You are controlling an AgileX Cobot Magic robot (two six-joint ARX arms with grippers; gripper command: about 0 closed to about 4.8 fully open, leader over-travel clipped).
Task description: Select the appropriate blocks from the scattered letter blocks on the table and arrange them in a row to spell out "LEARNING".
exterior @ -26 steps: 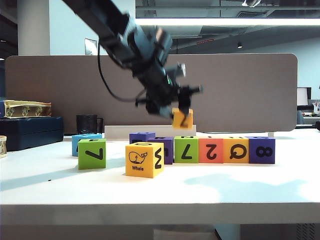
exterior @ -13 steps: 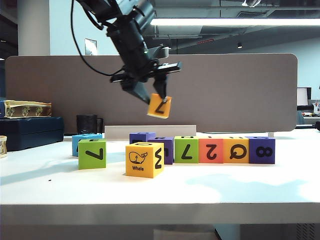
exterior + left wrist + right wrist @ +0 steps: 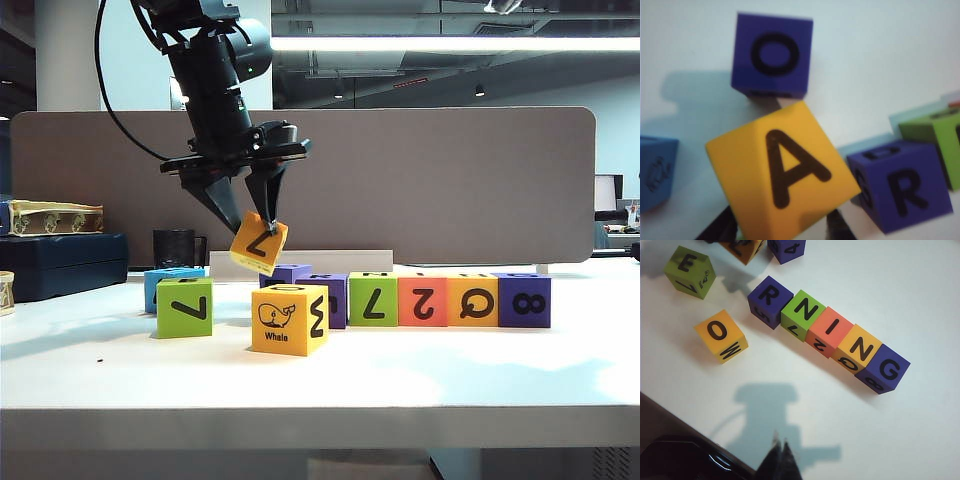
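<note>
Five matte cubes stand touching in a row on the smooth white table (image 3: 420, 380): the purple R block (image 3: 769, 301), the green N block (image 3: 802, 314), the red I block (image 3: 830, 330), the orange N block (image 3: 859, 349) and the purple G block (image 3: 885, 368). From the exterior camera their front faces read "7", "2", "Q" and "8".

Above the left end of that row hangs the left gripper (image 3: 248, 222), its dark tapered fingers (image 3: 213, 198) pointing down and clamped on the tilted orange A block (image 3: 259, 244). That cube shows a bold black "A" to the left wrist camera (image 3: 782, 167) and a "7" to the exterior camera. Compared with a second ago, the arm has swung leftward and the cube now sits at about the same height, well above the table, and further left.

Beneath it lies the purple O block (image 3: 771, 55), apart from the row. The yellow whale block (image 3: 288, 318) stands in front, marked "Whale", "W" and "O". The green E block (image 3: 690, 271) and the blue block (image 3: 167, 283) rest at the left, the green one in front.

The right gripper (image 3: 780, 457) hovers well clear of the blocks with its thin fingertips pressed together, holding nothing.
</note>
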